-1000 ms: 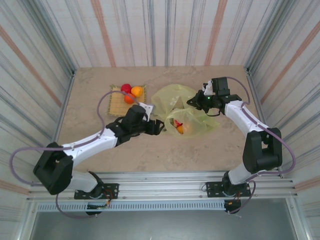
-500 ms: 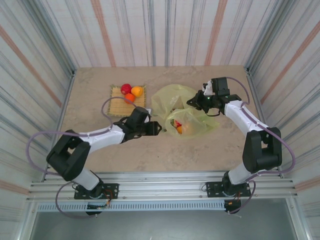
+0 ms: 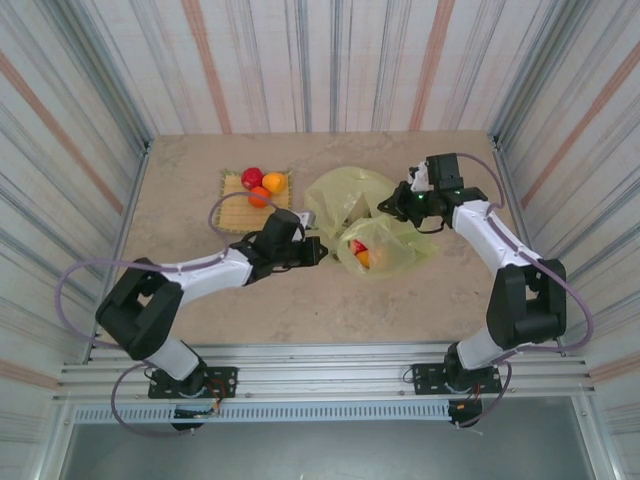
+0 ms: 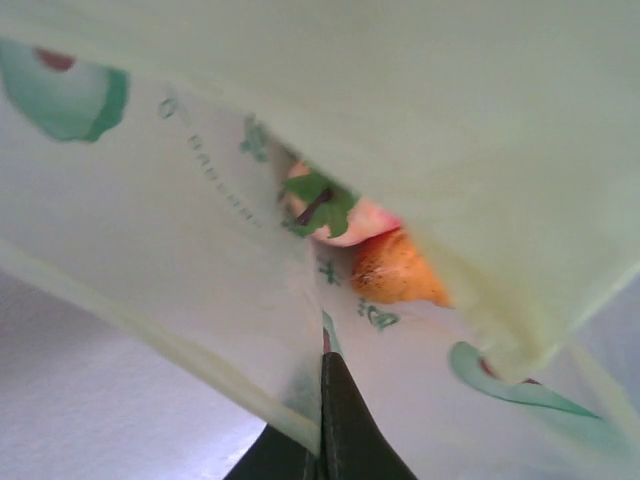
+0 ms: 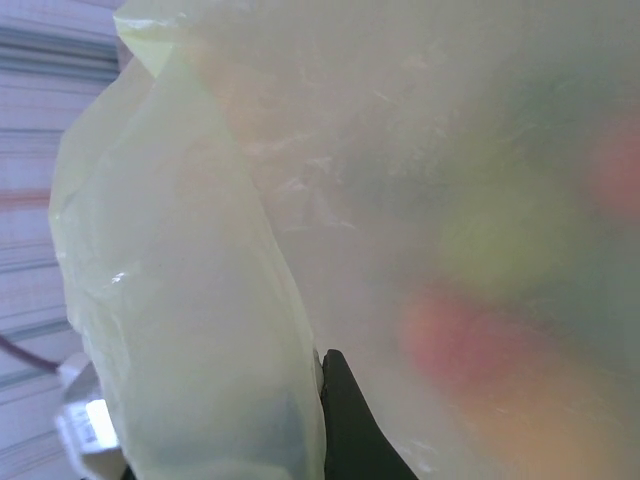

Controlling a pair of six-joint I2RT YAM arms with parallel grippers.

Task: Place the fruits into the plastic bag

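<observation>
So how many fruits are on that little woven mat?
3, near the far edge of the woven mat: a red fruit on the left, an orange fruit on the right, a reddish-orange fruit just in front. Others lie inside the plastic bag, partly hidden.

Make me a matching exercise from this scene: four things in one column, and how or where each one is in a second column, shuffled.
Column one:
1. woven mat
2. plastic bag
3. left gripper
4. right gripper

Column two:
A. shut on the bag, reaching in from the right
B. carries three fruits
C. translucent yellow-green
D. shut on the bag, reaching in from the left

Pairs: 1-B, 2-C, 3-D, 4-A
</observation>
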